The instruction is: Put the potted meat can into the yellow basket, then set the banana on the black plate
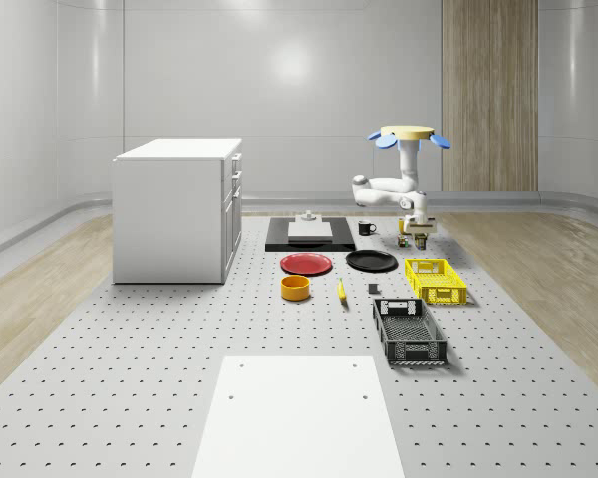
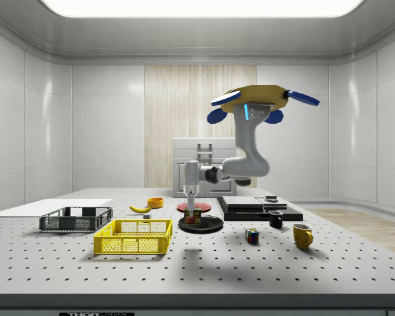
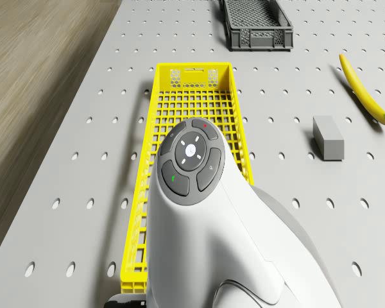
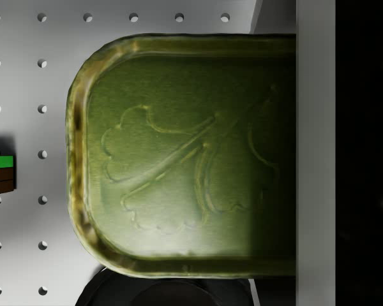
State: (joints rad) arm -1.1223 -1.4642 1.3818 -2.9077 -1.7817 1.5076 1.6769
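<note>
My gripper (image 1: 416,232) is shut on the potted meat can (image 1: 416,241) and holds it a little above the table. The can's green embossed lid (image 4: 185,153) sits close below the wrist, with one finger (image 4: 316,153) against its side. In the side view the can (image 2: 193,216) hangs just past the right end of the yellow basket (image 2: 135,237), in front of the black plate (image 2: 201,225). The drone (image 1: 414,134) hovers beyond the basket's (image 1: 436,280) far end. The banana (image 1: 341,290) lies on the table between the orange bowl and the dark crate.
A dark crate (image 1: 409,332) stands just in front of the basket. A red plate (image 1: 306,264), orange bowl (image 1: 295,288), small grey block (image 3: 327,136), black mug (image 2: 275,219), yellow mug (image 2: 302,235) and Rubik's cube (image 2: 252,236) are nearby. A white cabinet (image 1: 177,209) stands at the left.
</note>
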